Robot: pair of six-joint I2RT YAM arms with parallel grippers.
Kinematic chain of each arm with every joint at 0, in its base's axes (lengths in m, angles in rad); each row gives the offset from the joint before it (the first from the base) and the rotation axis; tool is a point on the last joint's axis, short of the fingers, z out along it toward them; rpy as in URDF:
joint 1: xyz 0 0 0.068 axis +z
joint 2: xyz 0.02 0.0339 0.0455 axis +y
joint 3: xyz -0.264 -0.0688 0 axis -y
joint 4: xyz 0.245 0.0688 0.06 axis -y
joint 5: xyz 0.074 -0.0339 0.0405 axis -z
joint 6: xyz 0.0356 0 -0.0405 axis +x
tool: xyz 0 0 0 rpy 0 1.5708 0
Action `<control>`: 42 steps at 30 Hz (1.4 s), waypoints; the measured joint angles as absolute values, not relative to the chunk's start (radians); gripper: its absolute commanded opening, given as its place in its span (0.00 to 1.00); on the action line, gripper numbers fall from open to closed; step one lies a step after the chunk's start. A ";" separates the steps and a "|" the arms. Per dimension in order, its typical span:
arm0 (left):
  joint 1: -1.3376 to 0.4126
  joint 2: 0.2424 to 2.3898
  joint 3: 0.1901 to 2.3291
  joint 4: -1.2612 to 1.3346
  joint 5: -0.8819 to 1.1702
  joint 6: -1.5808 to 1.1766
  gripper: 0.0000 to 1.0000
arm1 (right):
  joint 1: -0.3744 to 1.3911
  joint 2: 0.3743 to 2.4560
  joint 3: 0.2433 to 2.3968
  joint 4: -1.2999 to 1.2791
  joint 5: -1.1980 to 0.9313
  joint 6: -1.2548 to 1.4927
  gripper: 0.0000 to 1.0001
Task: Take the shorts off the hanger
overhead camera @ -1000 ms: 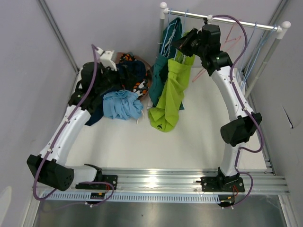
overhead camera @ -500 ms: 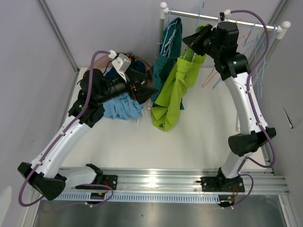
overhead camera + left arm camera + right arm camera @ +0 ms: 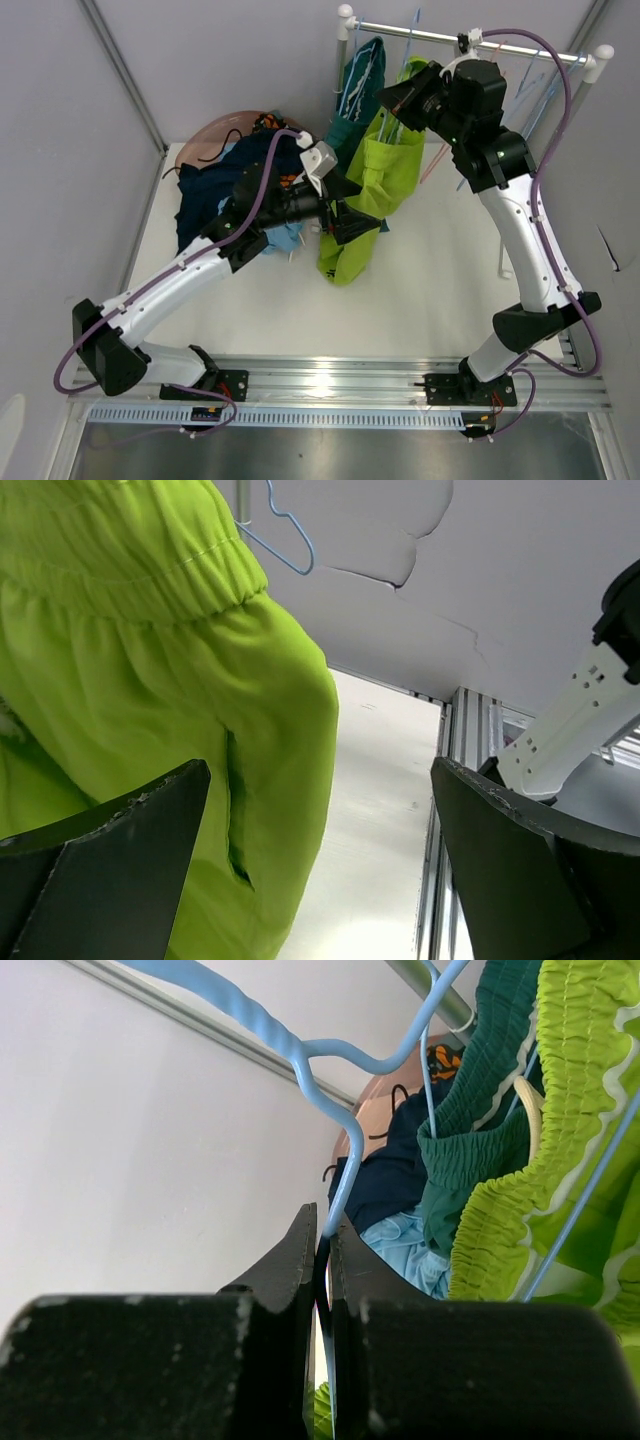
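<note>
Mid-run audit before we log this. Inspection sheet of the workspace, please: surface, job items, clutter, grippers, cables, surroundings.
Surface: white table, shorts heaped at its back left.
Job's things: lime green shorts and teal shorts hang at the clothes rail. Navy shorts, light blue shorts and patterned shorts lie in the heap.
Clutter: pinkish tub behind the heap; spare hangers on the rail.
Grippers: right gripper shut on the blue hanger. Left gripper open beside the lime green shorts; no contact seen.
Cables: purple cables run along both arms; no snag seen.
Surroundings: grey walls.
</note>
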State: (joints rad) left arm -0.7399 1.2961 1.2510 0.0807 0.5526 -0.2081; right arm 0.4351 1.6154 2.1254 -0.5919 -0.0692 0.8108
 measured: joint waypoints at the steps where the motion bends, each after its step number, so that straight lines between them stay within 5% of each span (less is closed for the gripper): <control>1: -0.752 1.310 1.251 0.088 0.537 -0.207 0.98 | 0.438 1.615 2.122 -0.593 -0.068 0.811 0.00; 3: -0.770 1.326 1.251 0.097 0.513 -0.205 0.93 | 0.443 1.611 2.109 -0.592 -0.067 0.813 0.00; 6: -0.786 1.362 1.268 0.101 0.477 -0.205 0.55 | 0.456 1.592 2.071 -0.590 -0.059 0.818 0.00; 9: -0.793 1.414 1.318 0.086 0.459 -0.200 0.00 | 0.469 1.561 2.029 -0.577 -0.032 0.818 0.00; 15: -0.802 1.409 1.314 0.074 0.337 -0.200 0.00 | 0.440 1.523 2.029 -0.579 0.003 0.802 0.00; 29: -1.095 0.989 0.879 0.166 0.038 -0.197 0.01 | 0.342 1.583 2.132 -0.816 -0.310 0.878 0.00; 32: -1.141 0.960 0.825 0.131 0.039 -0.200 0.18 | 0.243 1.590 2.163 -0.773 -0.300 0.904 0.00; 35: -1.155 0.954 0.789 0.104 0.040 -0.211 0.00 | 0.209 1.589 2.176 -0.757 -0.286 0.907 0.00; 42: -1.171 0.981 0.800 0.083 -0.039 -0.208 0.00 | 0.187 1.559 2.126 -0.662 -0.256 0.904 0.00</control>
